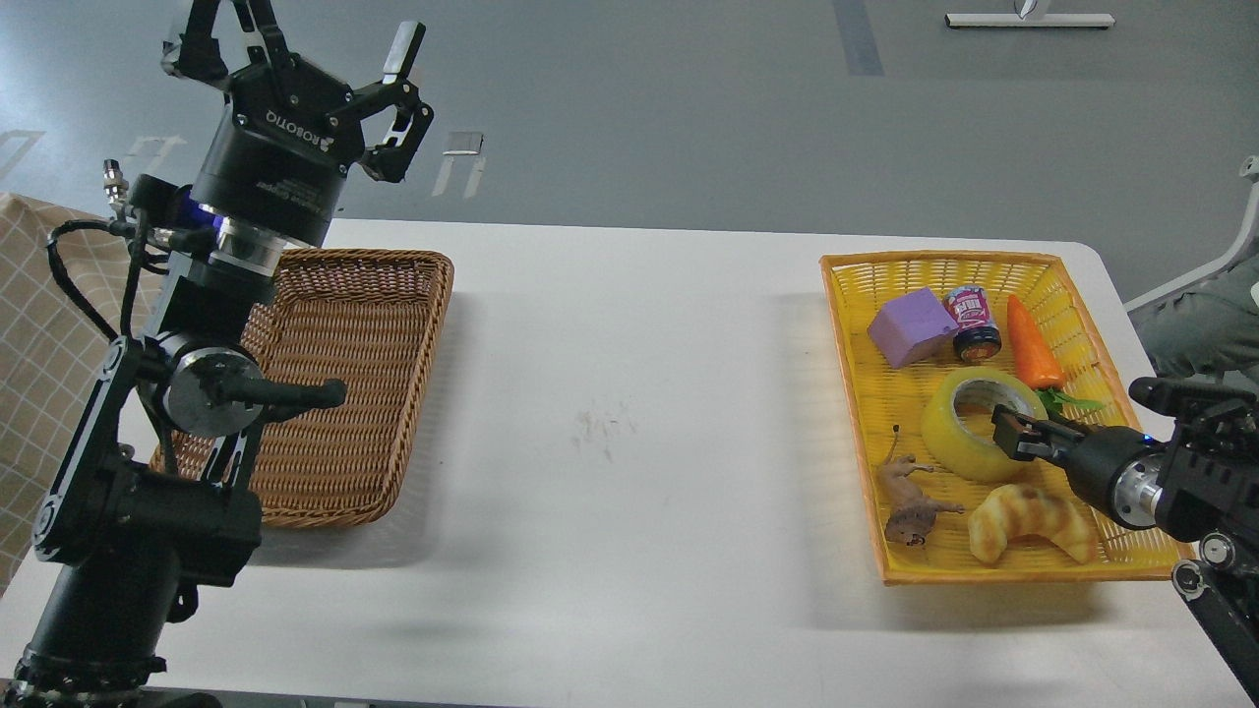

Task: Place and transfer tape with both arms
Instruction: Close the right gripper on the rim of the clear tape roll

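The tape (pixel 959 442), a yellow translucent roll with a grey-white core, lies flat in the yellow basket (pixel 846 324) at the right. My right gripper (pixel 1013 433) comes in from the right edge. It sits on the roll's near-right wall, with its fingers closed over that wall. My left gripper (pixel 305 44) is raised high at the upper left above the brown wicker basket (pixel 393 393). Its fingers are spread open and it is empty.
The yellow basket also holds a purple block (pixel 910 326), a small jar (pixel 974 323), a toy carrot (pixel 1035 344), a croissant-shaped toy (pixel 1028 521) and a small animal figure (pixel 910 501). The white table (pixel 629 413) lies between the baskets. A checked cloth (pixel 39 344) hangs at the left.
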### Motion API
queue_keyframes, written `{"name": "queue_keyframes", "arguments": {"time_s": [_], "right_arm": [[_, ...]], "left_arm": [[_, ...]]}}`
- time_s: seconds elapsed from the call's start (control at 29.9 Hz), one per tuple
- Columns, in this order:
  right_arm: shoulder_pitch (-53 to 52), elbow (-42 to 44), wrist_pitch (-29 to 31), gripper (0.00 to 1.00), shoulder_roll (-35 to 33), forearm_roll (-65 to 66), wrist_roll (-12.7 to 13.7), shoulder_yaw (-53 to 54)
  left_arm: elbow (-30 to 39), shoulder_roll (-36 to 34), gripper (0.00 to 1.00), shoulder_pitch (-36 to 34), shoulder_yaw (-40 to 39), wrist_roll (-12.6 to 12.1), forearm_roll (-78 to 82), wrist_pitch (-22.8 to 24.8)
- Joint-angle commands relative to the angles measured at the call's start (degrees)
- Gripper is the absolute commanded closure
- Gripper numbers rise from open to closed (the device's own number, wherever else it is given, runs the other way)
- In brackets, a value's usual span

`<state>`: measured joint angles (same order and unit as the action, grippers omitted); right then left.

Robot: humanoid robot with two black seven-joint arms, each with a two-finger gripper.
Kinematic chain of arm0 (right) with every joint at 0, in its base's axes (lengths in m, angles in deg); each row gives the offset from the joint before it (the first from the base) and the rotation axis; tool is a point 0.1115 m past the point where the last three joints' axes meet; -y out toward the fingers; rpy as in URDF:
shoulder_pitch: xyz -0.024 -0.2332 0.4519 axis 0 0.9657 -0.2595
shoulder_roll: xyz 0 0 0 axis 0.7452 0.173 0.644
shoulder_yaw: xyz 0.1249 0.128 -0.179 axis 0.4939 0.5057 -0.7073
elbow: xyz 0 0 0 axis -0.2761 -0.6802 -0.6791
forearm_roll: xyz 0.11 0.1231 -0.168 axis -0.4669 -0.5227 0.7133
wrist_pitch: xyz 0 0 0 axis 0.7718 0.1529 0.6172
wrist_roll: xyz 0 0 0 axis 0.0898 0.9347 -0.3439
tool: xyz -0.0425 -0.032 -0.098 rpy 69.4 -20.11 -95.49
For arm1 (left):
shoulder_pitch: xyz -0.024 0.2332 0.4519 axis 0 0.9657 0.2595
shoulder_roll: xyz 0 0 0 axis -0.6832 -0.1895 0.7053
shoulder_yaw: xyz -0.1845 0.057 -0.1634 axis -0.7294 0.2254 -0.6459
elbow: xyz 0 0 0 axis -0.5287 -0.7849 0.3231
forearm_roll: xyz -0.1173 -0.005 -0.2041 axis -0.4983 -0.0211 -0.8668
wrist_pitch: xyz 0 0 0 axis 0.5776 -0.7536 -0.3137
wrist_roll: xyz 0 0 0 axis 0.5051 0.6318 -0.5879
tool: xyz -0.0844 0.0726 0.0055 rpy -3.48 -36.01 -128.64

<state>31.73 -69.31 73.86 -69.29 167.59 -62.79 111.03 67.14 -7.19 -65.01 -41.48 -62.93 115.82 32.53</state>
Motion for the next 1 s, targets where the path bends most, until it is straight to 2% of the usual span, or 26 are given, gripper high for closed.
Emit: {"name": "queue_keyframes", "arguments": {"time_s": [0.0,0.13,0.27,0.53,0.97], "right_arm": [[1.0,-0.5,0.0,0.48,-0.4,0.0,0.0,0.0],[1.1,-0.6,0.0,0.55,-0.4,0.0,-0.3,0.0],[1.4,-0.6,0.1,0.81,-0.4,0.0,-1.1,0.0],[1.5,-0.6,0.0,0.88,0.3,0.0,-1.6,0.4],[1.4,-1.8,0.1,0.91,0.2,-0.2,-1.6,1.2]], "left_arm": [[-0.1,-0.1,0.02,0.1,-0.3,0.0,-0.1,0.0],[-0.1,0.0,0.02,0.5,-0.3,0.0,0.0,0.0],[0.0,0.0,0.02,0.9,-0.3,0.0,0.0,-0.1],[0.0,0.0,0.02,1.1,-0.5,0.1,0.0,-0.1],[0.0,0.3,0.02,1.4,-0.3,0.1,0.0,0.0]]}}
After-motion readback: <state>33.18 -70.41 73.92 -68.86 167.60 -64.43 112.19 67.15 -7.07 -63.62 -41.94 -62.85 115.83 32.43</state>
